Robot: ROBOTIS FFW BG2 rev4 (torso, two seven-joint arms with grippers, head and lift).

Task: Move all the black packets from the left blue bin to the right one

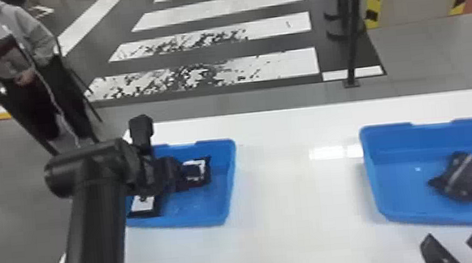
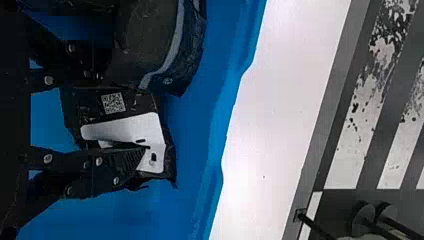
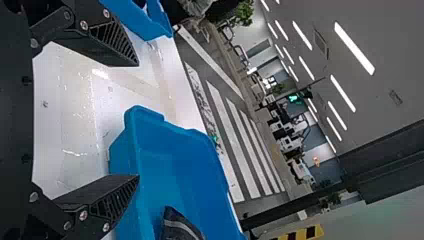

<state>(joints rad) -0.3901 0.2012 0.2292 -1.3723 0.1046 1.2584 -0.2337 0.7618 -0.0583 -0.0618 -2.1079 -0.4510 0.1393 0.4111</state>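
"Striped floor lies beyond the white desk. Where are the black packets?"
"At least two in the left blue bin, one in the right blue bin."
"Pincers?"
"Left pincer: fingers apart, at a packet with a white label and square code. Right pincer: wide."

A glossy white table carries two open blue plastic bins with sloping walls. The left bin sits near the table's left edge, the right bin well apart from it, with bare white surface between and beyond the far rims.
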